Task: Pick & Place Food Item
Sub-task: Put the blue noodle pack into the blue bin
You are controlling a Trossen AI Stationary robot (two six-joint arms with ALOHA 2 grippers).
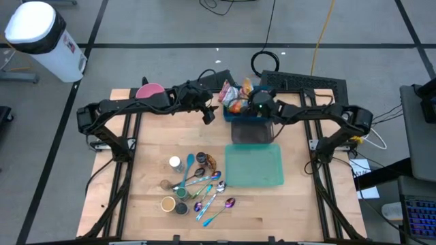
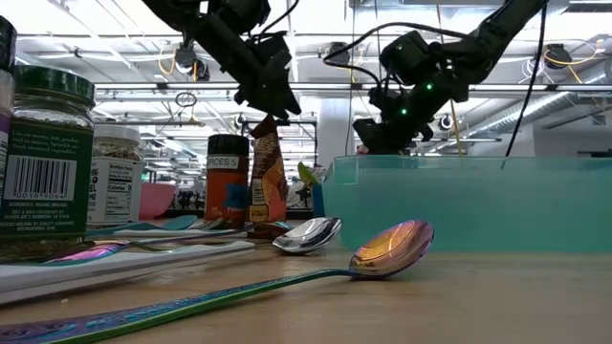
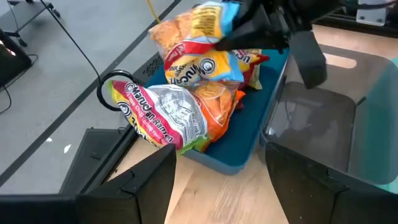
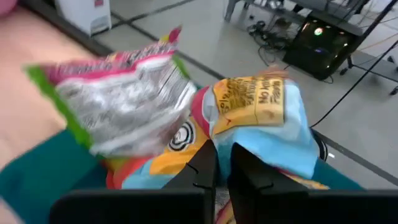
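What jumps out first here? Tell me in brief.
The heap of bright snack bags in the blue bin at the table's far edge, with the right gripper shut on a yellow and blue bag and the left gripper open just short of the heap. Nearer the front, shiny iridescent spoons lie beside the teal tray.

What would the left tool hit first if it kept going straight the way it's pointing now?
Most likely the silver snack bag, atop the snack pile in the blue bin ahead of the open left tool. Depth is hard to judge.
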